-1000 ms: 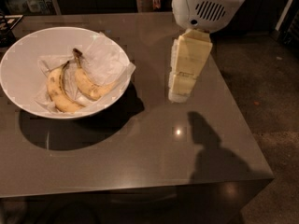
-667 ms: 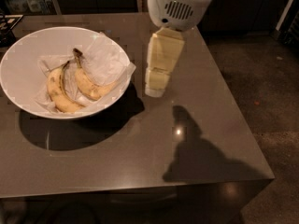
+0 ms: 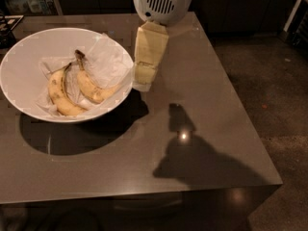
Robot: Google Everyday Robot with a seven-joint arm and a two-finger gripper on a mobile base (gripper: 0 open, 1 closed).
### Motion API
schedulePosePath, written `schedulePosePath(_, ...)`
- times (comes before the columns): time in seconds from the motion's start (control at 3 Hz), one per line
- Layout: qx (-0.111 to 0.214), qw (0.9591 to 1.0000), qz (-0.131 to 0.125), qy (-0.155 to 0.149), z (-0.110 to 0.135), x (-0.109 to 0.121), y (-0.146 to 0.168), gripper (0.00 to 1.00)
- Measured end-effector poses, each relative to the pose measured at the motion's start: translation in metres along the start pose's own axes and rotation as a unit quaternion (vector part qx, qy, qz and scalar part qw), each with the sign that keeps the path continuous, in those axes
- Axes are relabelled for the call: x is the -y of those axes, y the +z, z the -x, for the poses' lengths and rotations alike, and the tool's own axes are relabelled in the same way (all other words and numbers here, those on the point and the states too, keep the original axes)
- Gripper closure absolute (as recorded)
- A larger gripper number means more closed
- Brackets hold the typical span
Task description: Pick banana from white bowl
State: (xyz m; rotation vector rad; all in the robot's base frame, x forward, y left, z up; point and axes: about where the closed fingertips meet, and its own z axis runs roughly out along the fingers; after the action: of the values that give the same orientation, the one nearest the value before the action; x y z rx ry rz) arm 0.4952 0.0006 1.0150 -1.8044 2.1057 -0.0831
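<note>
The white bowl stands on the left of the dark table, lined with crumpled white paper. Two bananas lie in it. The banana is the slimmer one on the right, with a long dark stem pointing to the back. A thicker, paler banana lies to its left. My gripper hangs down from the white wrist housing, just outside the bowl's right rim and above the table. It holds nothing that I can see.
The dark table reaches to its right and front edges, with floor beyond on the right. The arm's shadow falls on the table at the front right. Dark objects stand at the far left edge.
The gripper has moved left across the table, from right of the bowl to right beside its rim. The bowl and both bananas have not moved.
</note>
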Motion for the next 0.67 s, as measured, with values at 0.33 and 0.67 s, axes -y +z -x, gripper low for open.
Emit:
schedulePosePath(0.33,0.0,1.0,0.0,0.0,0.0,0.0,0.0,0.0)
schedulePosePath(0.67,-0.005,0.9999,0.012,-0.005,0.027,0.004,0.015,0.0)
